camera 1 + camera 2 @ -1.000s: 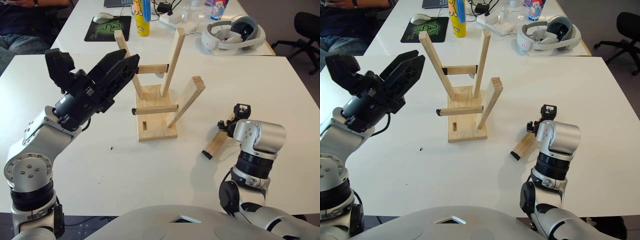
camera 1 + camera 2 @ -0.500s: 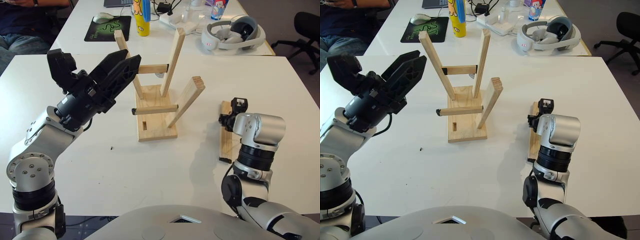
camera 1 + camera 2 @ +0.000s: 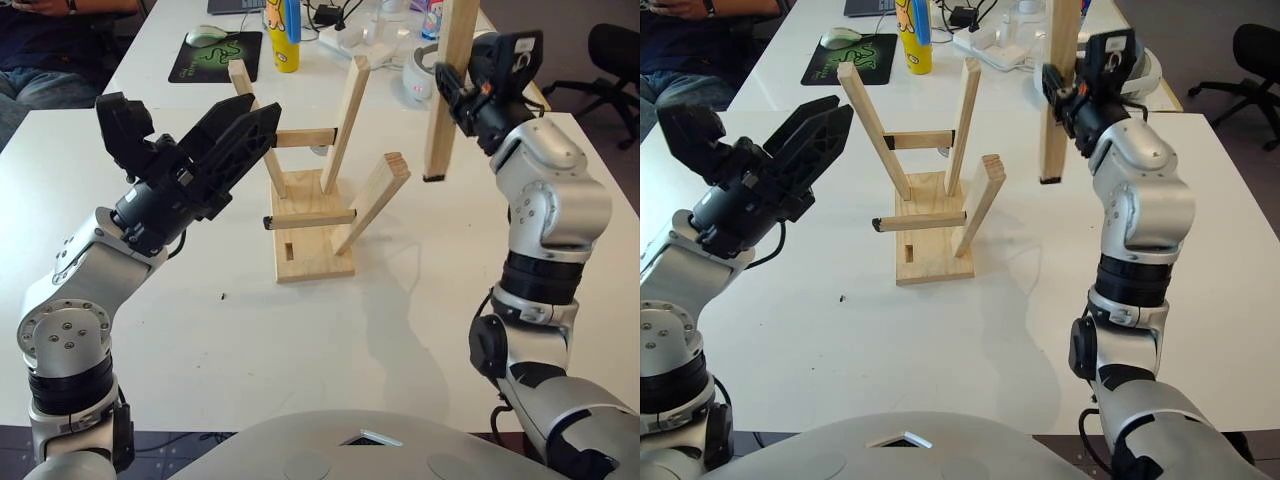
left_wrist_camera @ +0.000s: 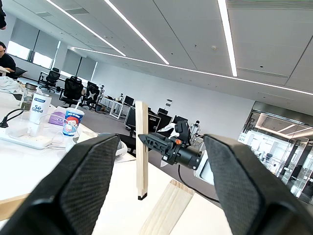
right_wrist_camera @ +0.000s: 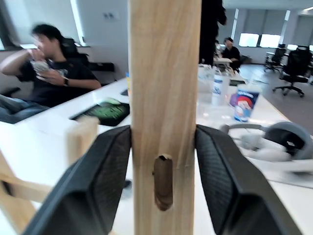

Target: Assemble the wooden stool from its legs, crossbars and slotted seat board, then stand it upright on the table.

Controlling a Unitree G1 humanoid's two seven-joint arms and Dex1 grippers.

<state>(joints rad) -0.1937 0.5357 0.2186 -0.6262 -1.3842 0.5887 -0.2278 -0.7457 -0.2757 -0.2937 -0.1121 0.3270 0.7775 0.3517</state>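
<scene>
Your left gripper [image 3: 190, 106] is hanging spread wide and empty beside the upturned stool [image 3: 345, 120], where three legs [image 3: 375, 200] and two crossbars [image 3: 310, 217] are standing in the slotted seat board [image 3: 318, 264] on the table [image 3: 300, 340]. Farther right, your right gripper [image 3: 452, 88] is clamping the fourth leg [image 3: 438, 135] upright in midair. By my reckoning, seating it and flipping the stool are remaining.

Bare desk [image 3: 420, 300] lies free beneath the right claw [image 3: 450, 85] and the loose leg [image 3: 438, 140] it clamps. Between it and the spread left claw [image 3: 188, 115], the way is open above the upturned stool legs [image 3: 345, 125] and crossbars [image 3: 302, 138].
</scene>
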